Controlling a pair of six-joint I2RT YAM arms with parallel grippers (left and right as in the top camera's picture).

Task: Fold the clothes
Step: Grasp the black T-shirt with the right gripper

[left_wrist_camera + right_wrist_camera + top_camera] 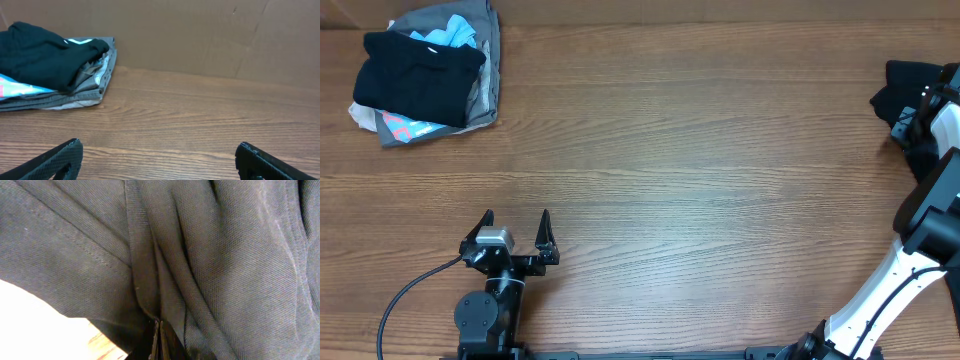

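One black T-shirt [900, 85] lying bunched at the right edge of the table [700, 170], right fingers [157, 330] pinching shut on a fold of it, left fingers [546, 235] standing wide open, holding nothing, one heap of mixed garments [425, 75] sitting in the far left corner, pink print unreadable

One bunched black soft-fabric T-shirt [898, 85], one heap of mixed black, grey, light-blue and pink garments [425, 75], one brown wooden tabletop [700, 170], and two grippers: left gripper [516, 216], right gripper [158, 332].
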